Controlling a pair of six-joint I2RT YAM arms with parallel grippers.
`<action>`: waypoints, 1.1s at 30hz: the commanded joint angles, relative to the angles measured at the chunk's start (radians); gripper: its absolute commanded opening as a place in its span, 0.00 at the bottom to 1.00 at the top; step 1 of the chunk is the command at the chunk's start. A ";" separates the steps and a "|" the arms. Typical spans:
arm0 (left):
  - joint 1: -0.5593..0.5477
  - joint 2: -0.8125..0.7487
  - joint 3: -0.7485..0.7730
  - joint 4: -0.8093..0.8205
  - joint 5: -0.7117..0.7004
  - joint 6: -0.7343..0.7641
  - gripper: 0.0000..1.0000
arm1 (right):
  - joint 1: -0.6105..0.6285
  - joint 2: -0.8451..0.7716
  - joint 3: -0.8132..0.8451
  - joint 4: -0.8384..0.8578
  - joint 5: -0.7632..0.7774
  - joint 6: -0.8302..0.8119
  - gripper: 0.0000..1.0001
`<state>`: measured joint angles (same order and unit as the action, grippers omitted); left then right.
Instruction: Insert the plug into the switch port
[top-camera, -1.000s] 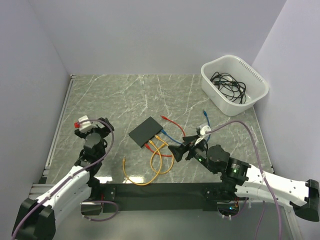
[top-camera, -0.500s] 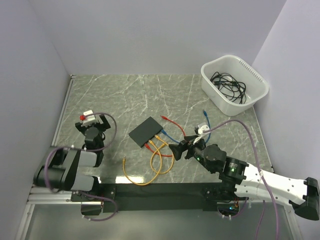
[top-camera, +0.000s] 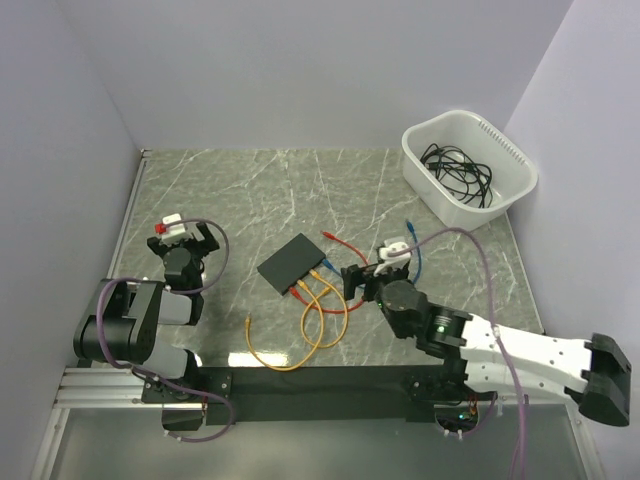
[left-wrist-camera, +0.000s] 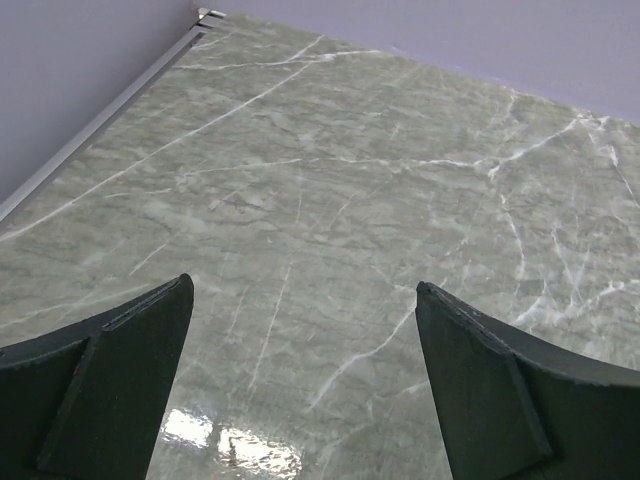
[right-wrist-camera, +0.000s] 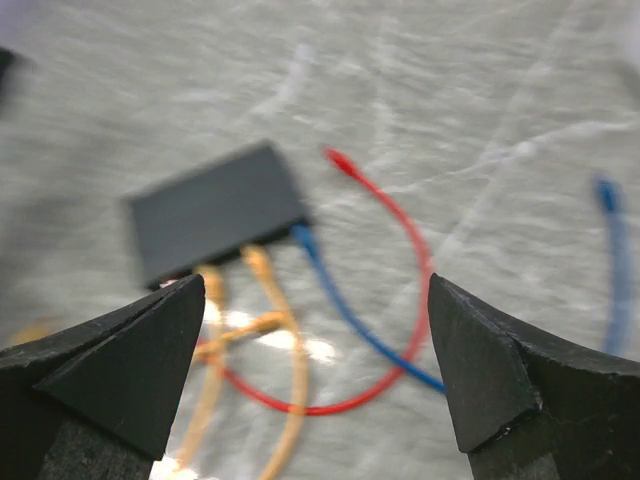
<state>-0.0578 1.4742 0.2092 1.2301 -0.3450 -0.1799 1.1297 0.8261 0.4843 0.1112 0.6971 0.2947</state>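
The black switch (top-camera: 296, 262) lies flat in the middle of the table, blurred in the right wrist view (right-wrist-camera: 215, 212). Orange, red and blue cables run into its near edge. The red cable (top-camera: 345, 246) ends in a free plug (top-camera: 327, 234), also in the right wrist view (right-wrist-camera: 337, 160). A blue cable's free end (top-camera: 409, 224) lies to the right. My right gripper (top-camera: 353, 280) is open and empty (right-wrist-camera: 315, 290), just right of the switch, above the cable loops. My left gripper (top-camera: 183, 240) is open and empty (left-wrist-camera: 303, 285) over bare table at the left.
A white tub (top-camera: 516, 160) holding black cables stands at the back right. A yellow cable (top-camera: 275, 362) loops near the front edge. Purple-grey walls close the table on three sides; a metal rail (top-camera: 118, 250) runs along the left.
My left arm has folded back to its base, its gripper staying at the left. My right gripper has moved forward over the cables, closer to the switch.
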 joint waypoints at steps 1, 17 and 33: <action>0.004 -0.009 0.022 0.023 0.057 0.002 0.99 | -0.007 0.140 0.060 0.034 0.207 -0.129 0.99; 0.044 -0.008 0.041 -0.011 0.201 0.013 0.99 | -0.809 -0.028 -0.044 0.096 -0.274 -0.017 1.00; 0.046 -0.008 0.041 -0.011 0.204 0.013 0.99 | -0.870 0.332 -0.245 0.838 -0.122 -0.190 1.00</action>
<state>-0.0162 1.4742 0.2249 1.1908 -0.1604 -0.1768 0.2829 1.0767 0.2333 0.6933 0.5308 0.1608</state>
